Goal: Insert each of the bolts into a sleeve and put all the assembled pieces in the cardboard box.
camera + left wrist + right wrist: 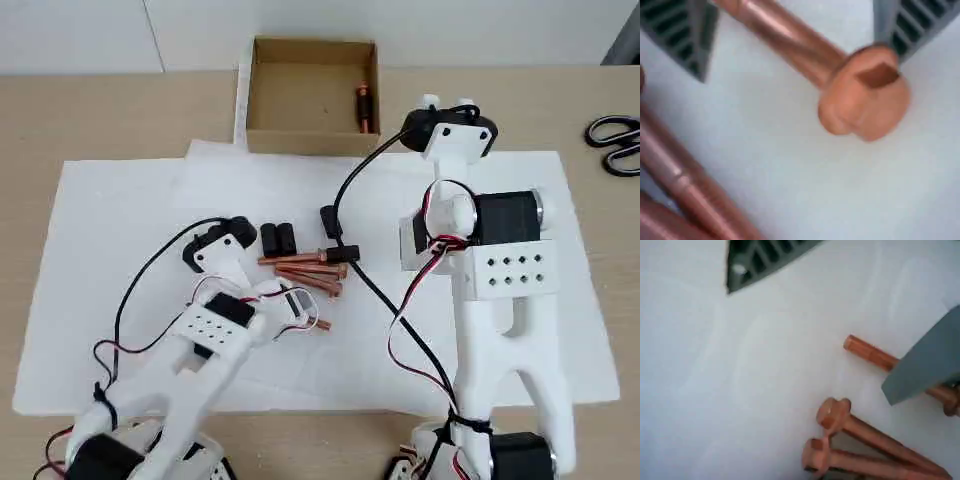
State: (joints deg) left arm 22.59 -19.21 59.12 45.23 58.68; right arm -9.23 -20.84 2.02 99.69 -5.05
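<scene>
A copper bolt (pixel 860 95) lies on the white sheet (pixel 790 165) between the spread, unclenched fingers of the left gripper (pixel 792 55), more bolts (pixel 305 270) beside it and black sleeves (pixel 277 238) near. The right gripper (pixel 810 340) hangs released to the right of those bolts. One assembled piece (pixel 364 108) lies inside the cardboard box (pixel 310 143).

Bolts (pixel 320 268): shiny copper. Sleeves (pixel 268 238): black. Box (pixel 262 90): plain brown cardboard. Sheet (pixel 120 230): plain white. Table (pixel 100 110): pale wood grain. Arms (pixel 500 270): white. Left fingers (pixel 675 30): dark grey, ribbed.
</scene>
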